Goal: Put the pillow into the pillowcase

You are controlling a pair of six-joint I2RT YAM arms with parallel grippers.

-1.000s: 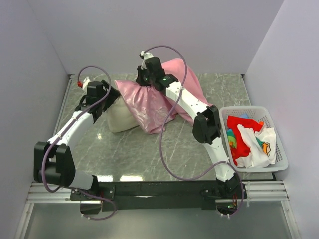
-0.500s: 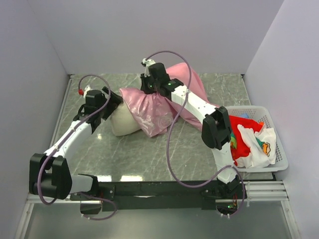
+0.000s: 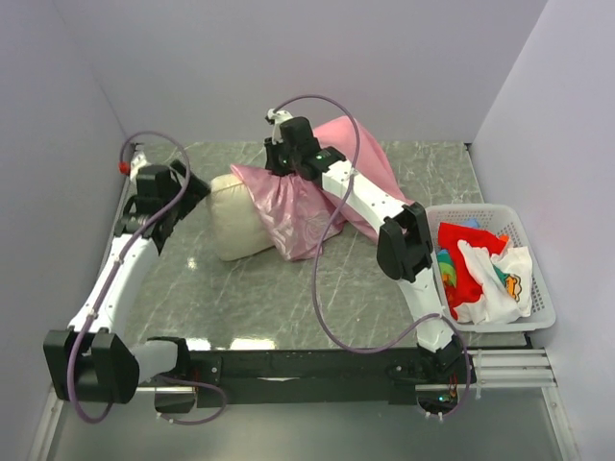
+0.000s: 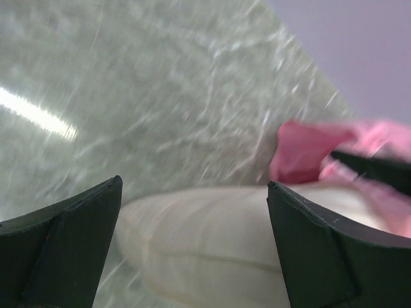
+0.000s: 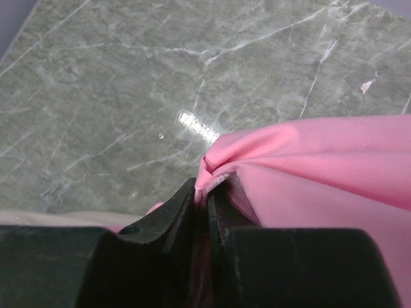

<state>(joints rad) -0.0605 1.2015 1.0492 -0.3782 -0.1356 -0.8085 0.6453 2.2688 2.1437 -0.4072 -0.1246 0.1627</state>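
Observation:
The cream pillow (image 3: 233, 227) lies on the marble table with its left end bare, and the pink pillowcase (image 3: 300, 206) covers the rest. My left gripper (image 3: 188, 190) stands wide open just left of the pillow and does not touch it. In the left wrist view the pillow (image 4: 212, 237) fills the gap between the spread fingers (image 4: 70, 231), with the pillowcase (image 4: 308, 151) edge behind. My right gripper (image 3: 278, 161) is shut on a fold of the pillowcase (image 5: 308, 167) at its upper rim; the pinched fabric bunches at the tips of the right gripper (image 5: 209, 187).
A white basket (image 3: 535, 274) at the right edge holds a red cloth (image 3: 461, 242) and a white printed cloth (image 3: 502, 279). Walls close in the table on the left, back and right. The right arm (image 3: 370, 202) reaches diagonally over the pillowcase.
My left gripper has opened a little wider and drawn back to the left. My right gripper keeps its pinch on the pillowcase and has shifted only slightly.

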